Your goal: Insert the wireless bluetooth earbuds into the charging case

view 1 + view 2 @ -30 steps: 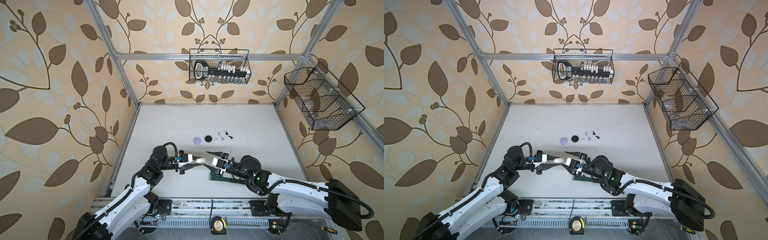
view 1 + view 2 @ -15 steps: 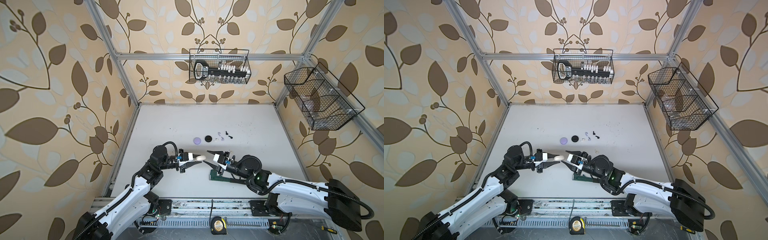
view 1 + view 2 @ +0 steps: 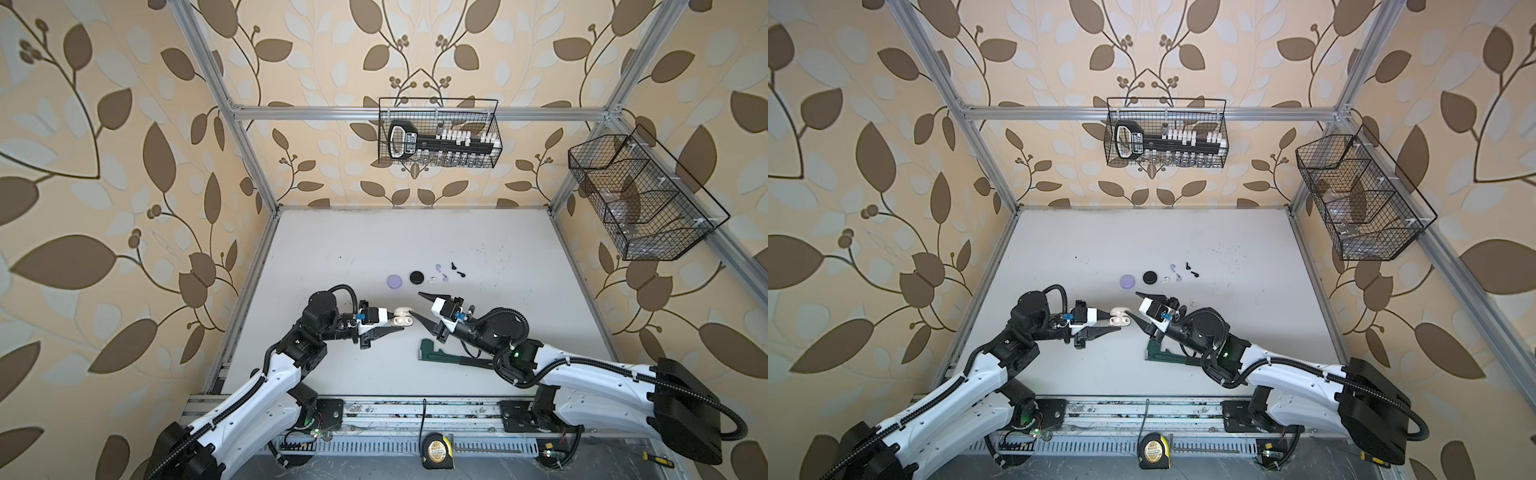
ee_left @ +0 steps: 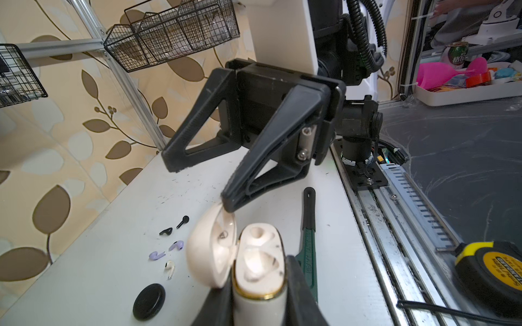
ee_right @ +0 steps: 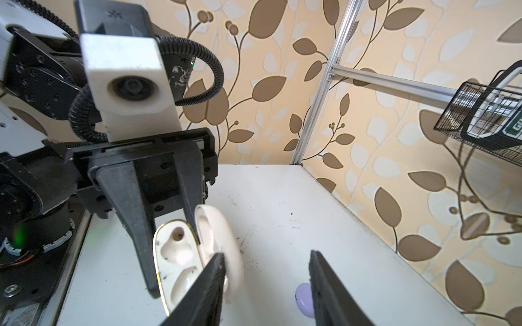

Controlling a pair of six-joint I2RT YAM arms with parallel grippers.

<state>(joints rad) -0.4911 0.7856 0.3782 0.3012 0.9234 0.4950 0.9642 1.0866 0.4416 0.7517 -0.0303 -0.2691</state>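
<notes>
The left tool (image 3: 397,326) is clenched on the white charging case (image 4: 258,262), whose lid is open. The right tool (image 3: 416,308) is released, one finger at that lid. Beyond its tips on the desk (image 3: 374,249) lie the earbuds (image 4: 176,245). They look light and slick, so I'd pinch the stem.

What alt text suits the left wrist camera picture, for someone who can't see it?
An open, empty white charging case sits gripped in the fingers of the left gripper; a finger of the open right gripper touches its lid. Black, lavender and white earbuds lie on the table beside it.
</notes>
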